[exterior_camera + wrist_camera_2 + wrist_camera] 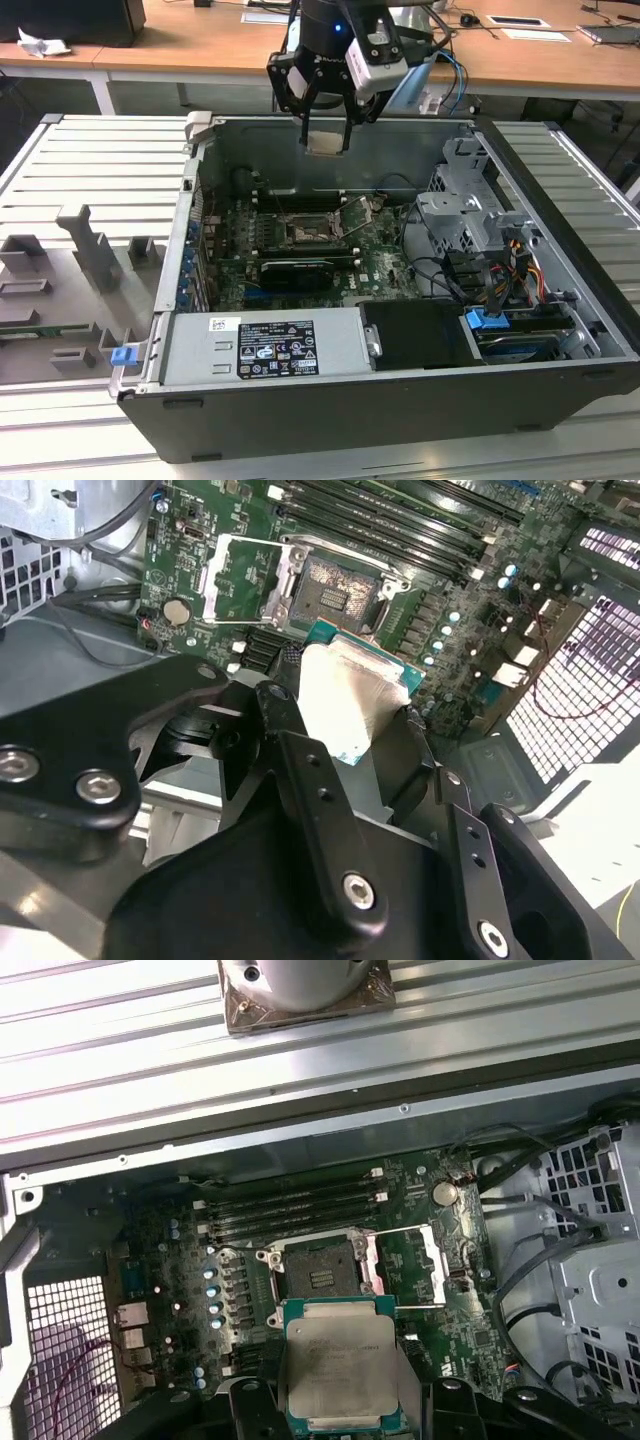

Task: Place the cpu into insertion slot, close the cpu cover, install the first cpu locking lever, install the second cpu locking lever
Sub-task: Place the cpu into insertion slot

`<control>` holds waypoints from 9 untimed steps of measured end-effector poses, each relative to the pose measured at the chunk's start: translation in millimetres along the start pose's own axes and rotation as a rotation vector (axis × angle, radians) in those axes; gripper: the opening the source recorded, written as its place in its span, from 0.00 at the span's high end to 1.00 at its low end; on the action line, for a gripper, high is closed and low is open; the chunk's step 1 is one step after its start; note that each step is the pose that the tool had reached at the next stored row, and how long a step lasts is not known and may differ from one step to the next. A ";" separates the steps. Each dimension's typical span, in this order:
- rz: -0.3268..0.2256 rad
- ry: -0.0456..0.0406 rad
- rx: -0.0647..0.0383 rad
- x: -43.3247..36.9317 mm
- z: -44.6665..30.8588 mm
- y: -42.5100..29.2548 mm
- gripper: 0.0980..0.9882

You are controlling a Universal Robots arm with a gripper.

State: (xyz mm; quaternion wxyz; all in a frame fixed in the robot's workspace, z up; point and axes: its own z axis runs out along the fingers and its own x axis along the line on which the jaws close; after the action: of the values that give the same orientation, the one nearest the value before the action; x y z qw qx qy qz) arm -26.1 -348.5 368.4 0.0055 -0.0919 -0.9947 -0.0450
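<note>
My gripper hangs above the motherboard of the open computer case, shut on the cpu, a small square chip with a pale metal top. In both wrist views the cpu sits flat between the black fingers, well above the motherboard. The insertion slot lies bare below it. The cpu cover, a silvery frame plate, stands swung open beside the slot.
Memory slots run along one side of the socket. A black card lies in front of it, a grey power supply at the front, and a drive cage with cables at the exterior view's right. Grey fixtures stand at the left.
</note>
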 end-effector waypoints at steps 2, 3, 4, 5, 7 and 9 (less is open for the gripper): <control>0.000 0.0000 0.000 0.0 0.8 -0.1 0.52; 0.000 0.0000 0.000 0.0 1.3 -0.1 0.52; 0.000 0.0000 0.000 0.0 1.8 -0.2 0.52; 0.003 -0.0003 0.000 0.0 1.9 -0.2 0.52; 0.017 -0.0015 0.000 0.0 2.2 -0.2 0.52; 0.054 -0.0048 -0.001 0.0 2.5 -0.2 0.52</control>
State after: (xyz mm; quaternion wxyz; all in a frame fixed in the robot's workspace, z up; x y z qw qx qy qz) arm -26.2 -348.5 365.9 0.0043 -0.1190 -0.9919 -0.0451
